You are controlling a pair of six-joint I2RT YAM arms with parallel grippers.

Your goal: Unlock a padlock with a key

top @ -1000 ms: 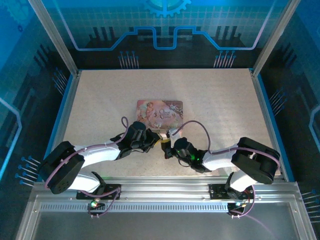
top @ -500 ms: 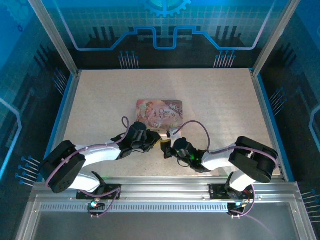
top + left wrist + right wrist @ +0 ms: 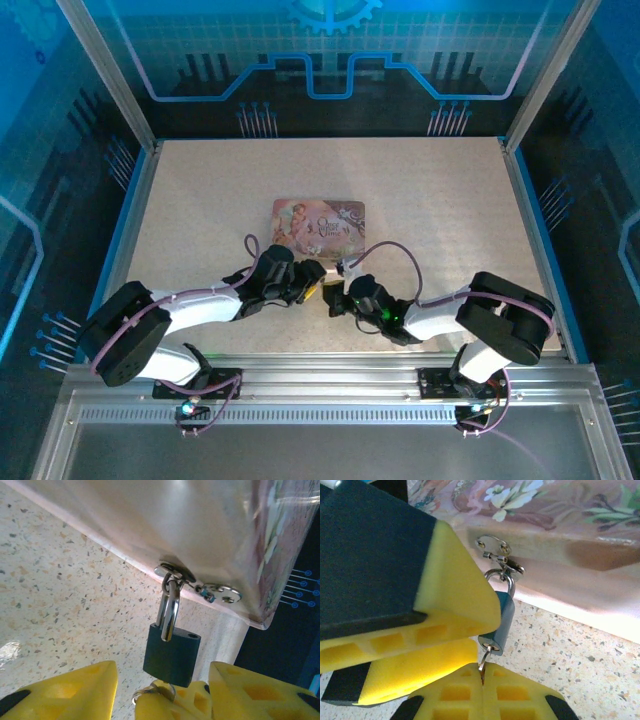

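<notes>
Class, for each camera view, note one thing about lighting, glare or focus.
Top external: blue-lit enclosure walls, table evenly lit. Left wrist: glare washes out the tin, the padlock looks dark against it, the left gripper's fingers are soft. Right wrist: padlock and key sharp, tin's lower edge blown out.

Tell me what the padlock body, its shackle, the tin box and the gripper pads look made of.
Padlock body: dark and matte, likely painted or coated metal; shadow leaves it open.
Shackle: polished steel-like metal with bright reflections.
Tin box: thin sheet metal, with a glossy flower print on top and a shiny side wall.
Gripper pads: yellow foam or soft rubber with moulded hollow cells.
</notes>
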